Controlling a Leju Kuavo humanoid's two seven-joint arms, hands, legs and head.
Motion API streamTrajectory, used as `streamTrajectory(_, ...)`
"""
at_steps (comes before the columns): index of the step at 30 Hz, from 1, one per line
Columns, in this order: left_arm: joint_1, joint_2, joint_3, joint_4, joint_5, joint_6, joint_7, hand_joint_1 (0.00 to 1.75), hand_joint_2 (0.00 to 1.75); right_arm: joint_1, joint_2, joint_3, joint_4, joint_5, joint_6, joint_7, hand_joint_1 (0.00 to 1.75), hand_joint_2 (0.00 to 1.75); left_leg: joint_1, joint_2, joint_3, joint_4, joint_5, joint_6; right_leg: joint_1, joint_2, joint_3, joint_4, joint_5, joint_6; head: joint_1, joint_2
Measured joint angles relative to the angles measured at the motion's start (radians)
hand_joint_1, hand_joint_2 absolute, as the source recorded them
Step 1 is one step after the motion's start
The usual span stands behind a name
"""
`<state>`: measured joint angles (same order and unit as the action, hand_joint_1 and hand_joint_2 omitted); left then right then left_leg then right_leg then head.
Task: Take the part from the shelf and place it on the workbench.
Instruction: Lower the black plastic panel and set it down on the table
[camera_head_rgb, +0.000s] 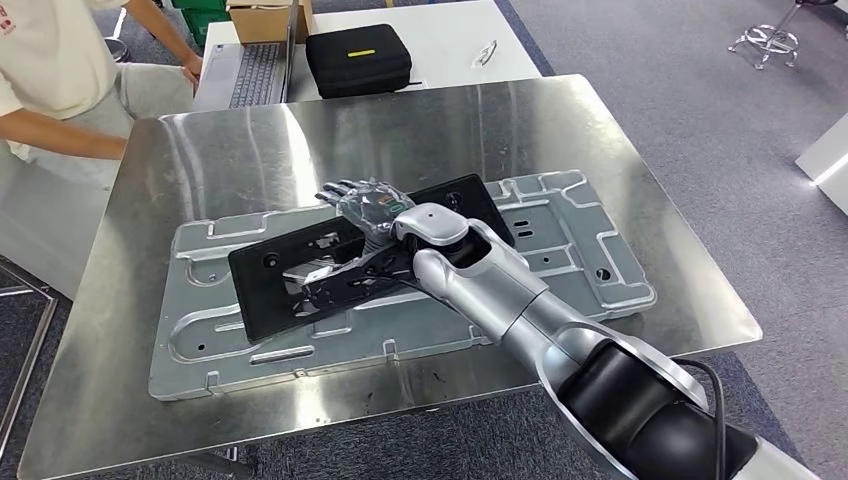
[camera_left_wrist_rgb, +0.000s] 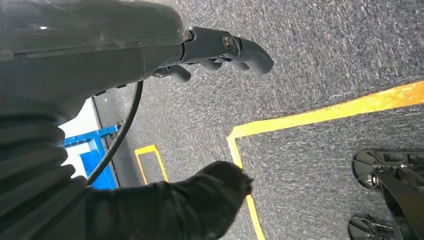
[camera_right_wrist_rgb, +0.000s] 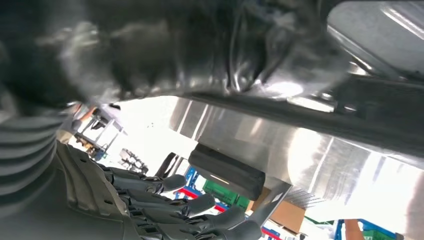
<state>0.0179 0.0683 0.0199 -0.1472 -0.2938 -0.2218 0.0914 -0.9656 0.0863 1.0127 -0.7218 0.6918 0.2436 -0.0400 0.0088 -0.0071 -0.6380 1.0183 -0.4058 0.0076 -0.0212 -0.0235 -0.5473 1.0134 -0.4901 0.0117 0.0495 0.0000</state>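
Note:
A flat black part (camera_head_rgb: 272, 292) lies across a grey stamped metal plate (camera_head_rgb: 565, 250) on the shiny steel workbench (camera_head_rgb: 250, 150). My right arm reaches in over it from the near right. My right hand (camera_head_rgb: 362, 205) sits above the part's far edge, with its fingers (camera_head_rgb: 338, 189) spread and pointing away, gripping nothing. In the right wrist view the fingers (camera_right_wrist_rgb: 195, 205) stretch out straight beside the steel surface (camera_right_wrist_rgb: 280, 145). My left hand (camera_left_wrist_rgb: 220, 47) hangs over the carpet, fingers loosely bent and holding nothing.
A person (camera_head_rgb: 60, 80) leans in at the workbench's far left corner. Behind it a white table carries a laptop (camera_head_rgb: 245, 70), a black case (camera_head_rgb: 358, 58) and a cardboard box (camera_head_rgb: 265, 18). Yellow tape (camera_left_wrist_rgb: 320, 112) marks the grey carpet.

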Motion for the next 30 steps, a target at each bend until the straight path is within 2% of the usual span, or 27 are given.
streamTrajectory(9, 0.000, 0.000, 0.009, 0.000, -0.006, 0.011, 0.015, 0.00, 0.00, -0.017, 0.027, 0.000, 0.021, -0.001, -0.009, 0.004, 0.00, 0.00, 0.001, 0.000, 0.001, 0.000, 0.000, 0.000, -0.001, 0.000, 0.001, 0.000, 0.000, 0.000, 0.000, 0.000)
streamTrajectory(10, 0.000, 0.000, 0.011, 0.000, -0.006, 0.011, 0.015, 0.00, 0.00, -0.017, 0.028, 0.000, 0.022, -0.001, -0.014, 0.008, 0.00, 0.00, -0.002, 0.000, 0.000, 0.002, -0.001, 0.001, -0.002, 0.000, 0.002, -0.003, 0.001, 0.002, 0.000, 0.000)
streamTrajectory(13, 0.001, 0.002, 0.014, 0.000, -0.003, 0.014, 0.017, 0.00, 0.00, -0.020, 0.034, 0.000, 0.012, 0.002, -0.039, 0.035, 0.00, 0.00, -0.004, 0.000, 0.007, -0.009, 0.006, 0.019, -0.008, 0.001, 0.009, -0.012, 0.005, 0.020, 0.000, 0.000)
streamTrajectory(14, 0.001, 0.002, 0.014, 0.000, -0.003, 0.016, 0.018, 0.00, 0.00, -0.021, 0.036, 0.000, 0.003, 0.004, -0.049, 0.046, 0.00, 0.00, -0.001, 0.002, 0.014, -0.021, 0.013, 0.026, -0.008, 0.003, 0.006, -0.001, -0.007, 0.023, 0.001, 0.000)
streamTrajectory(15, 0.001, 0.002, 0.014, 0.000, -0.003, 0.017, 0.020, 0.00, 0.00, -0.022, 0.036, 0.000, -0.007, 0.008, -0.059, 0.058, 0.00, 0.00, 0.001, 0.003, 0.019, -0.032, 0.019, 0.030, -0.007, 0.007, -0.005, 0.028, -0.031, 0.021, 0.001, 0.000)
streamTrajectory(18, 0.000, 0.001, 0.015, 0.000, -0.002, 0.023, 0.029, 0.00, 0.00, -0.016, 0.028, -0.003, -0.045, 0.027, -0.091, 0.095, 0.00, 0.00, -0.001, 0.003, 0.018, -0.037, 0.026, 0.035, -0.003, 0.017, -0.082, 0.206, -0.128, 0.014, 0.001, 0.000)
streamTrajectory(19, 0.000, 0.000, 0.015, 0.000, -0.002, 0.025, 0.034, 0.00, 0.00, -0.010, 0.023, -0.007, -0.059, 0.035, -0.103, 0.104, 0.00, 0.00, -0.002, 0.002, 0.015, -0.034, 0.026, 0.036, -0.002, 0.018, -0.101, 0.250, -0.138, 0.013, 0.001, 0.000)
streamTrajectory(20, 0.000, 0.000, 0.015, 0.000, -0.002, 0.027, 0.039, 0.00, 0.00, -0.004, 0.018, -0.012, -0.072, 0.043, -0.116, 0.110, 0.00, 0.00, -0.003, 0.000, 0.011, -0.029, 0.026, 0.035, -0.002, 0.020, -0.105, 0.260, -0.128, 0.012, 0.001, 0.000)
streamTrajectory(21, 0.000, -0.001, 0.015, 0.000, -0.004, 0.030, 0.042, 0.00, 0.00, 0.000, 0.014, -0.018, -0.085, 0.051, -0.128, 0.114, 0.00, 0.00, -0.004, -0.001, 0.006, -0.023, 0.025, 0.035, -0.002, 0.020, -0.092, 0.231, -0.101, 0.009, 0.001, 0.000)
streamTrajectory(23, 0.000, -0.002, 0.015, 0.000, -0.012, 0.036, 0.045, 0.00, 0.00, 0.006, 0.010, -0.033, -0.114, 0.067, -0.150, 0.115, 0.00, 0.00, -0.004, -0.003, -0.007, -0.007, 0.025, 0.030, -0.001, 0.022, -0.033, 0.112, -0.042, 0.002, 0.001, 0.000)
streamTrajectory(25, 0.000, -0.003, 0.015, 0.000, -0.025, 0.048, 0.046, 0.00, 0.00, 0.016, 0.008, -0.050, -0.147, 0.083, -0.162, 0.116, 0.00, 0.00, -0.005, -0.005, -0.017, 0.003, 0.028, 0.019, 0.004, 0.027, -0.004, 0.043, -0.014, -0.006, 0.001, 0.000)
streamTrajectory(27, 0.001, -0.004, 0.014, 0.000, -0.037, 0.063, 0.045, 0.00, 0.00, 0.032, 0.006, -0.069, -0.182, 0.093, -0.165, 0.119, 0.00, 0.00, -0.005, -0.007, -0.023, 0.003, 0.037, 0.003, 0.009, 0.028, -0.012, 0.037, -0.004, -0.015, 0.001, 0.000)
streamTrajectory(28, 0.003, -0.004, 0.014, 0.000, -0.043, 0.070, 0.045, 0.00, 0.00, 0.040, 0.004, -0.077, -0.199, 0.097, -0.165, 0.120, 0.00, 0.00, -0.004, -0.008, -0.027, 0.004, 0.039, -0.005, 0.006, 0.026, -0.016, 0.032, 0.001, -0.022, 0.001, 0.000)
streamTrajectory(29, 0.005, -0.004, 0.013, 0.000, -0.047, 0.077, 0.045, 0.00, 0.00, 0.050, 0.004, -0.083, -0.219, 0.101, -0.164, 0.121, 0.00, 0.00, -0.003, -0.007, -0.035, 0.010, 0.030, -0.012, 0.004, 0.025, -0.022, 0.028, 0.009, -0.030, 0.000, 0.000)
streamTrajectory(30, 0.007, -0.004, 0.012, 0.000, -0.050, 0.083, 0.045, 0.00, 0.00, 0.061, 0.002, -0.088, -0.241, 0.104, -0.163, 0.121, 0.00, 0.00, 0.000, -0.006, -0.045, 0.033, 0.003, -0.018, 0.001, 0.023, -0.029, 0.023, 0.020, -0.037, 0.000, 0.000)
